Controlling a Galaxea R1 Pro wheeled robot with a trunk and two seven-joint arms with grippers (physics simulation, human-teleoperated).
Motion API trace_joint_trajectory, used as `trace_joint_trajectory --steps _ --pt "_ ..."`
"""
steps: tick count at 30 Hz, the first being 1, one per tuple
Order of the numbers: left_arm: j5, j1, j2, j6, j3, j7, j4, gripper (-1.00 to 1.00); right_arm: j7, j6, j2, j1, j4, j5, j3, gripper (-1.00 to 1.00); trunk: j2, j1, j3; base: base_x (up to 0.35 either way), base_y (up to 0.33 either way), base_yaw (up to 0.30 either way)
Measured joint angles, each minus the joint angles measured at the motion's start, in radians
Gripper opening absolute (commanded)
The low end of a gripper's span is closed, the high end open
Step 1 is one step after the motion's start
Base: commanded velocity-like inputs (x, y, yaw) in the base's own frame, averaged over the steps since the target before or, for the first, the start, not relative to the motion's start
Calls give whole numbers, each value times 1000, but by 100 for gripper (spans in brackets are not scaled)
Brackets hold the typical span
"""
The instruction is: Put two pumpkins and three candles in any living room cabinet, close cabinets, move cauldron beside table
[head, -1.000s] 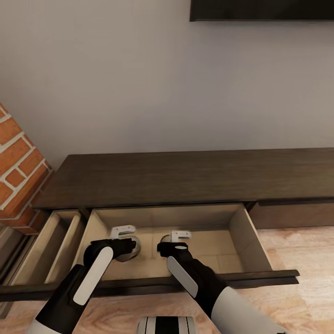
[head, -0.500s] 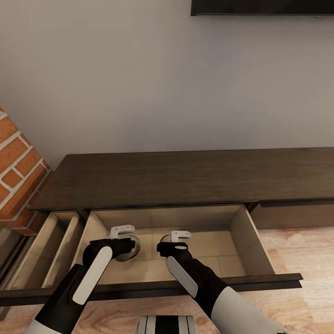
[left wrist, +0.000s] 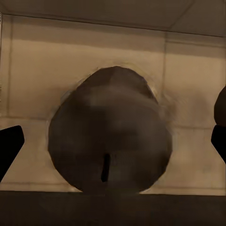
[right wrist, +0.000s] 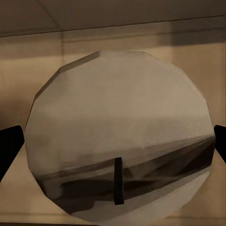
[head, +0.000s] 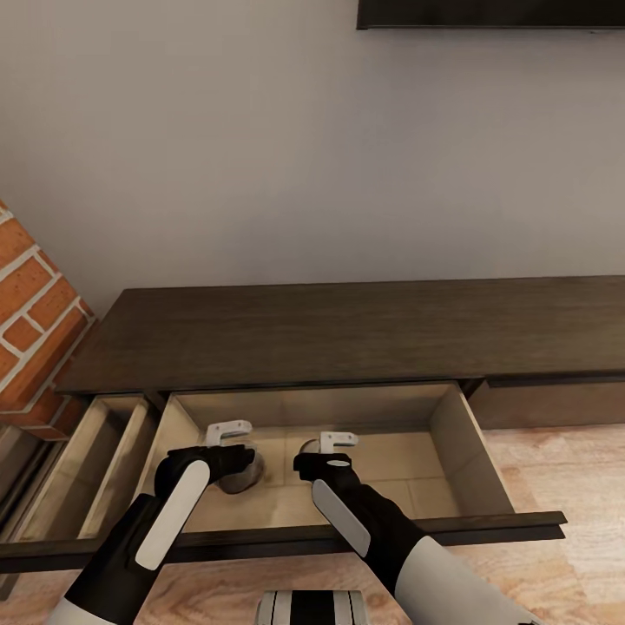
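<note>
Left gripper [head: 233, 450]: lower left of centre in the head view, reaching down into the open drawer; in the left wrist view, fingertips [left wrist: 10, 147] wide apart with a gap to each side of the left candle [left wrist: 109, 133], so judged open and released.
Left candle: on the pale drawer floor, tipped away from the camera, under the left gripper; short grey-white puck with a thin dark wick, in shadow.
Drawer [head: 456, 434]: centre of the head view, pulled well out of the cabinet [head: 347, 330], beige inside.
Right candle [right wrist: 120, 136]: lower centre of the head view, close under the right gripper; pale round disc face, dark wick near its lower edge.
Right gripper [head: 334, 451]: just right of the left one, also inside the drawer; fingertips at the far edges of the right wrist view, bracketing the candle; contact unclear, so cannot tell whether gripping.
Doing it well: spread both sets of fingers fully, lift straight up clear of the drawer walls before pulling back, avoid nudging either candle.
</note>
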Motion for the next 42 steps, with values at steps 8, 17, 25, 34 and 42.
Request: trace_joint_trajectory --steps 8,17,25,34,42 --pt "0 0 0 0 -2 3 0 100 0 1 0 0 0 -1 0 100 0 0 0 0 0 0" --pt "0 0 0 0 -2 4 -2 100 -12 2 0 0 39 1 0 100 0 0 0 0 0 0" --pt "0 0 0 0 -11 4 0 100 -36 -87 0 0 47 87 4 100 0 0 0 0 0 0" --pt "0 0 0 0 -9 4 0 100 -35 -73 0 0 74 106 3 100 0 0 0 0 0 0" --pt "0 0 0 0 -16 4 -2 100 -38 115 0 -6 57 13 -11 100 0 0 0 0 0 0"
